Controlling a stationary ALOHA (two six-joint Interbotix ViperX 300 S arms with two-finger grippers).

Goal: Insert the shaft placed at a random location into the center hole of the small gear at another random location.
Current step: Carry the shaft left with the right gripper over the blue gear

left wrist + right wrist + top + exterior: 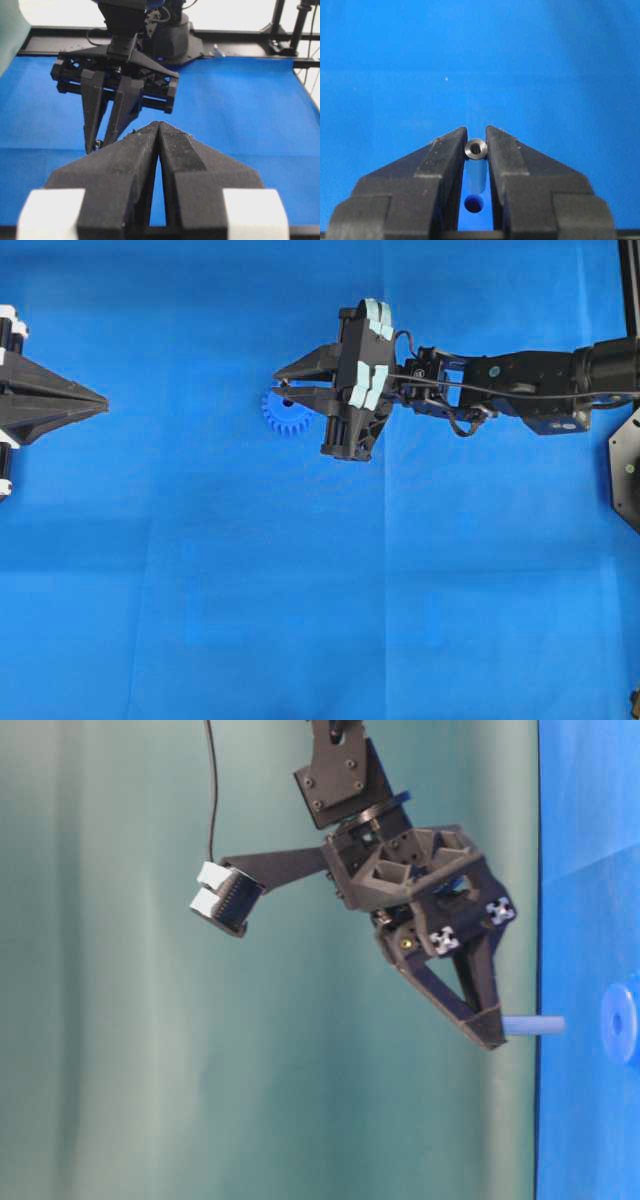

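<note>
shaft (476, 148): pinched between the right tool's two tips, seen end-on in the right wrist view as a small shiny ring; in the table-level view it pokes out past the tips toward the cloth, pointing at the gear, not touching it
small gear (284, 415): bright blue toothed wheel lying flat on the blue cloth, upper middle of the bench, partly under the right tool's tips in the overhead view
center hole (474, 204): dark round spot visible between the right tool's fingers, below the shaft end; empty
right tool (283, 383): clamped on the shaft, held off the bench just above the gear's edge
left tool (104, 400): at the left edge of the bench, tips pressed together, holding nothing, well apart from the gear
bench (320, 600): covered in blue cloth
</note>
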